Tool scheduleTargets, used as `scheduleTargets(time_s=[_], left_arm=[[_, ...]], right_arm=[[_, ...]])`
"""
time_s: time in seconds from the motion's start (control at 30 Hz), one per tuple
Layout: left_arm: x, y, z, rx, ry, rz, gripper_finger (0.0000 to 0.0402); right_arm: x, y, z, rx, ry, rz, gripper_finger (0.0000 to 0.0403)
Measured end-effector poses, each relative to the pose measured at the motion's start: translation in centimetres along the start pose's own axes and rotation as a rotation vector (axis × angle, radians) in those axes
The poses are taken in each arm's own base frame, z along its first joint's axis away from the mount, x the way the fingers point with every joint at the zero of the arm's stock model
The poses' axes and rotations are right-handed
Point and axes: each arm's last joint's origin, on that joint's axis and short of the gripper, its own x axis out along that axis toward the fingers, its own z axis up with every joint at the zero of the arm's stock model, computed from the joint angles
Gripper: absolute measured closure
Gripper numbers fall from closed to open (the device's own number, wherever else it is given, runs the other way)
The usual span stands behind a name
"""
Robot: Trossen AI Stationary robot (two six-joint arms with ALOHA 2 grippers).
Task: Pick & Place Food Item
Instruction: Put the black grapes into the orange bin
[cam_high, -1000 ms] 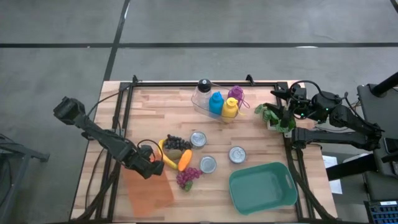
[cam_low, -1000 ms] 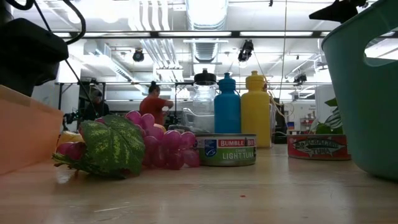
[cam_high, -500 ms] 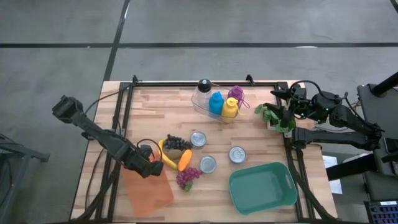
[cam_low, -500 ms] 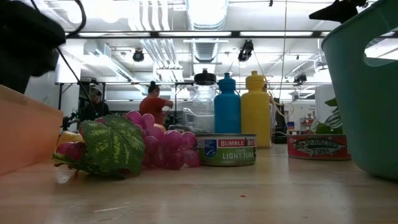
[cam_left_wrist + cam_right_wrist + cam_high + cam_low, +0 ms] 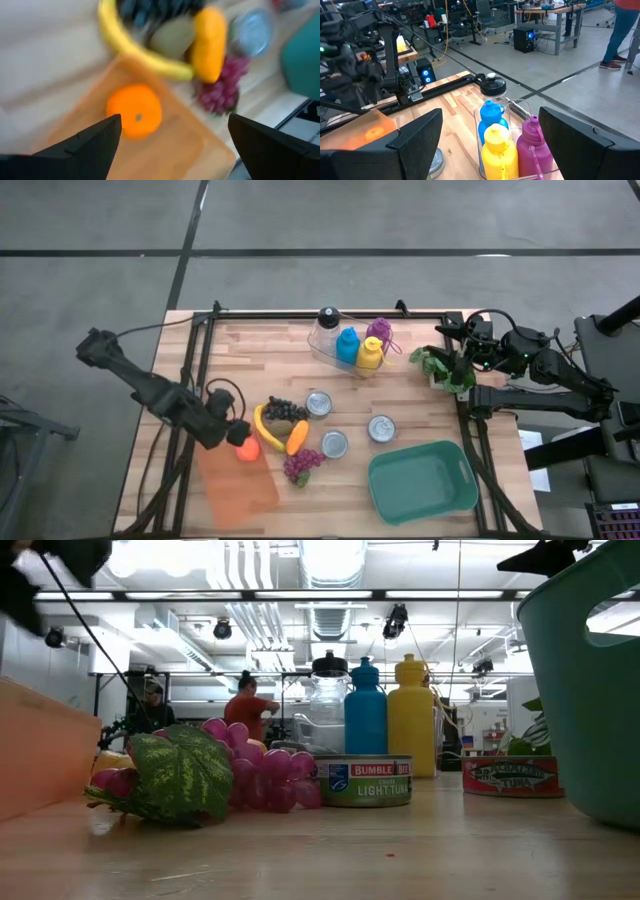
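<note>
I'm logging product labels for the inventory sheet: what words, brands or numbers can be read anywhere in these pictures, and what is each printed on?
"BUMBLE BEE": brand band on the tuna can, low view.
"LIGHT TUNA": same can, below the brand.
The red-labelled flat tin has print too small to read.
The bottles, the teal bin and the orange cutting board show no readable text.

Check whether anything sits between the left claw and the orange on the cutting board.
Nothing visible does. The orange lies alone at the corner of the orange cutting board, and the left claw hangs open just beside and above it; in the left wrist view the fruit shows unobstructed between the fingers.
</note>
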Motion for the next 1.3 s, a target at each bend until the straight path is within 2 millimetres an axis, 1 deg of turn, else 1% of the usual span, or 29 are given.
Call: scheduleTargets(time_s=[0.17,0.23,0.37,0.5,0.63,0.7,0.8,0.97,1.1,1.23,1.3], left_arm=[[-1.7,-1.3,1.6,0.186,-0.158,-0.013,0.003],[-2.0,-1.7,2.4,0.236,-0.198,-0.01,0.003],[-1.8,-2.0,4.4,0.256,-0.238,0.006,0.003],[-0.4,-2.4,6.6,0.318,-0.215,-0.013,0.0029],[1.7,-3.0,8.5,0.371,-0.15,-0.003,0.0029],[2.7,-3.3,9.2,0.386,-0.119,0.002,0.0029],[4.0,-3.9,9.7,0.419,-0.095,-0.004,0.0029],[5.9,-4.8,10.1,0.486,-0.097,-0.001,0.0029],[7.3,-4.7,10.5,0.514,-0.078,0.046,0.003],[8.2,-4.5,11.1,0.65,-0.055,0.091,0.003],[8.5,-4.2,11.3,0.704,-0.008,0.107,0.003]], right_arm=[[0.0,0.0,0.0,0.0,0.001,0.0,0.0074],[0.0,0.0,0.0,0.0,0.0,0.0,0.0074],[0.0,0.0,0.0,0.0,0.0,0.001,0.0074],[0.0,0.0,0.0,0.0,0.0,0.0,0.0074],[0.0,0.0,0.0,0.0,0.0,0.001,0.0074],[0.0,0.0,0.0,0.0,0.0,0.0,0.0074],[0.0,0.0,0.0,0.0,0.0,0.0,0.0074],[0.0,0.0,0.0,0.0,0.0,0.0,0.0074],[0.0,0.0,0.0,0.0,0.0,0.0,0.0074],[0.0,0.0,0.0,0.0,0.0,0.0,0.0074],[0.0,0.0,0.0,0.0,0.0,0.0,0.0074]])
